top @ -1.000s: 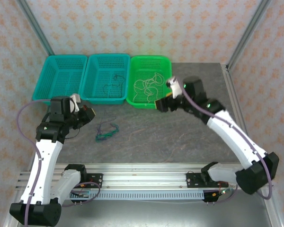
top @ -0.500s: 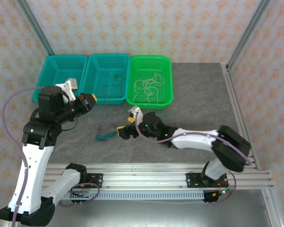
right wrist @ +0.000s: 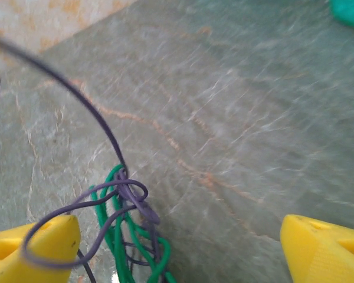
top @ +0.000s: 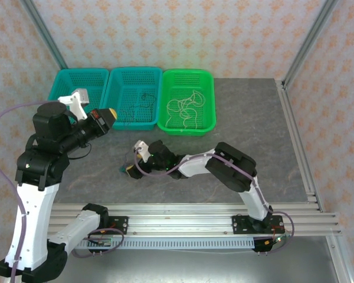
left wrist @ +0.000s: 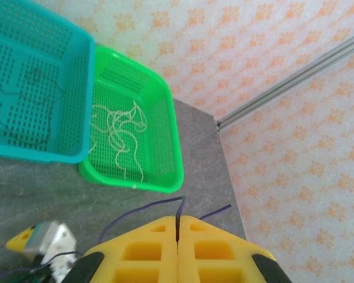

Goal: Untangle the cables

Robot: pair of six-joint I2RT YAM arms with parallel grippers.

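Left gripper (top: 106, 116): now higher than half a second ago; yellow fingers (left wrist: 147, 250) pressed together on a purple cable (left wrist: 143, 208).
Teal basket (top: 109, 105): dark cable (top: 140, 101), unmoved.
Right gripper (top: 131, 171): has swung toward 9 o'clock to the purple-green tangle (right wrist: 127, 203); jaws wide.
Green basket (top: 207, 127): whitish cable (top: 186, 106), unmoved.
Hard to see: from above, the tangle lies mostly under the right gripper.

The top camera is looking down from above and behind the arms (top: 29, 206), taking in the whole bench (top: 253, 118) from far; the left wrist camera is facing past the left end effector (left wrist: 177, 227) toward the green basket (left wrist: 167, 130), also showing from the top; the right wrist camera is looking closely at the cables (right wrist: 130, 206), sharing them with the top view.
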